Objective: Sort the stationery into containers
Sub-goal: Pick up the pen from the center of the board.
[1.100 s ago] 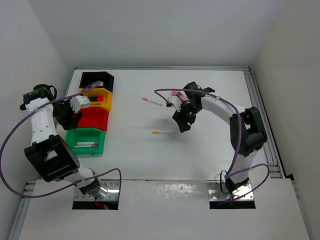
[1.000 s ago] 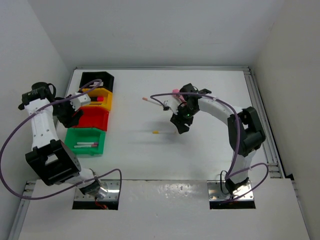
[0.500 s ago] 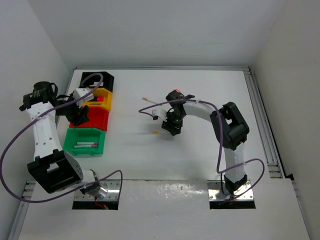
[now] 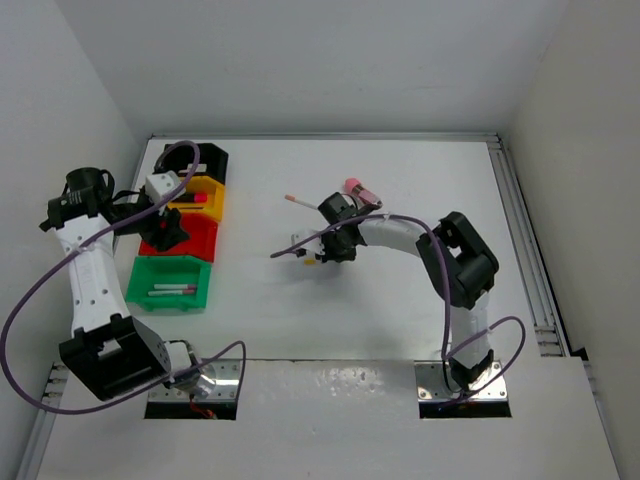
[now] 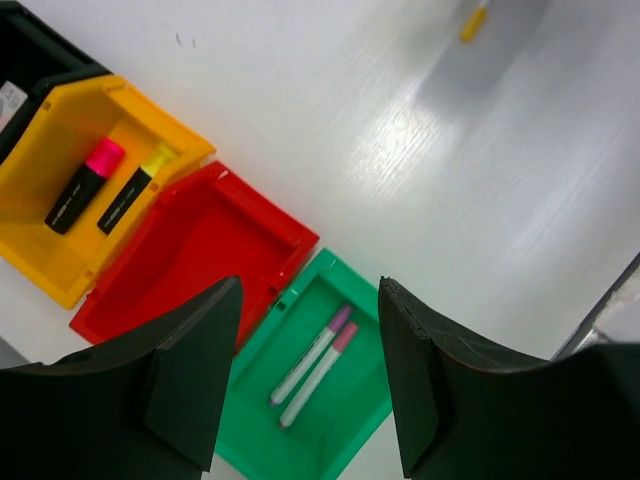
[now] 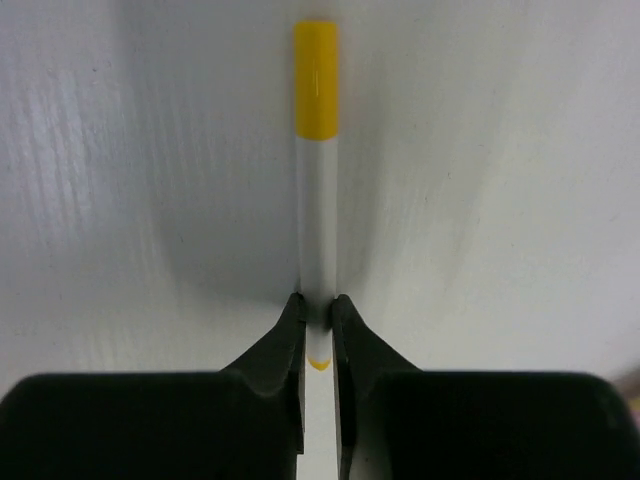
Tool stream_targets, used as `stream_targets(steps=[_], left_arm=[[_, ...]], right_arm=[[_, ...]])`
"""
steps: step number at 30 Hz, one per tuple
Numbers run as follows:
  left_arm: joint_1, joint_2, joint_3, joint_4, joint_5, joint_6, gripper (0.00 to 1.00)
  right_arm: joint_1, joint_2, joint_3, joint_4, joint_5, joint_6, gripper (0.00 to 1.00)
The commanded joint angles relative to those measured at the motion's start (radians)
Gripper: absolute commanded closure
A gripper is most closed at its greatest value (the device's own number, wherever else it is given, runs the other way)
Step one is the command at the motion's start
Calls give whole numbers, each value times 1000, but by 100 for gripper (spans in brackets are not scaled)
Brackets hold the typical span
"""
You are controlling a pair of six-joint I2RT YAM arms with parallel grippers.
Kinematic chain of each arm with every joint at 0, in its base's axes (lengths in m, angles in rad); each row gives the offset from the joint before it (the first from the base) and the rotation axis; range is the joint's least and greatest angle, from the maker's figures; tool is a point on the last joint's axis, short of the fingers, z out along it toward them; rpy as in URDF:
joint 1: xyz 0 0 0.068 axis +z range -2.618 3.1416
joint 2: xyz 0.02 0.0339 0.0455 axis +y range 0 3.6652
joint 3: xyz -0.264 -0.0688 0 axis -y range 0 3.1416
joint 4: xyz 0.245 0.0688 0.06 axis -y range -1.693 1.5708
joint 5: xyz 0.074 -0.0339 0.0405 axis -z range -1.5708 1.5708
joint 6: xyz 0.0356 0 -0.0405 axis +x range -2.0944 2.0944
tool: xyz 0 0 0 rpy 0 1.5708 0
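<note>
My right gripper [image 6: 318,305] is shut on a thin white pen with a yellow end [image 6: 316,200], gripping it near its tip as it lies on the white table. From above, that gripper [image 4: 326,248] is at mid-table with the pen's yellow end [image 4: 311,261] just left of it. The left gripper [image 5: 308,300] hangs open and empty over the bins [image 4: 165,225]. Below it I see the green bin [image 5: 375,400] holding two pens [image 5: 315,365], the bare red bin [image 5: 200,250], the yellow bin [image 5: 40,250] with two black markers [image 5: 85,185], and the black bin [image 5: 35,50].
Another white pen [image 4: 297,201] lies behind the right gripper, and a pink marker [image 4: 357,188] sits further back right. Purple cables loop around both arms. The bins stand in a column at the left edge: black [image 4: 195,158], yellow [image 4: 213,200], red [image 4: 200,243], green [image 4: 172,298].
The right arm has swung left to the yellow-ended pen and its jaws have closed on it. The left gripper has shifted slightly right over the bins, still open.
</note>
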Motion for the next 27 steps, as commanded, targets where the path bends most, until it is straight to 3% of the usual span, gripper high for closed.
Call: stream_targets(steps=[1,4,5,7,11,12,14,20,27], left_arm=[[-6,-54,-35,56,126,-64,37],[-4,-84,-84,86,193,-101,37],[3,-115,-110,126,205,-209,36],[6,-247,-231,354,221,-370,34],[-18,-484,-457,859,212,-995,22],[-29,-511,-490,1006,212,-1081,21],[-75,-529,-540,1093,215,-1283,21],[-246,-453,-586,1343,169,-1604,22],[-478,-339,-552,1512,34,-1759,18]], right_arm=[[12,49,-69,-7,37,-61,94],[-17,10,-38,-39,-29,50,100],[-26,-6,8,-56,-104,98,100],[-74,-59,62,-78,-195,269,100],[-131,-188,125,51,-426,613,100],[-134,-211,126,121,-480,740,100],[-137,-250,169,140,-523,890,100],[-125,-276,237,244,-660,1185,100],[-50,-290,276,273,-718,1247,100]])
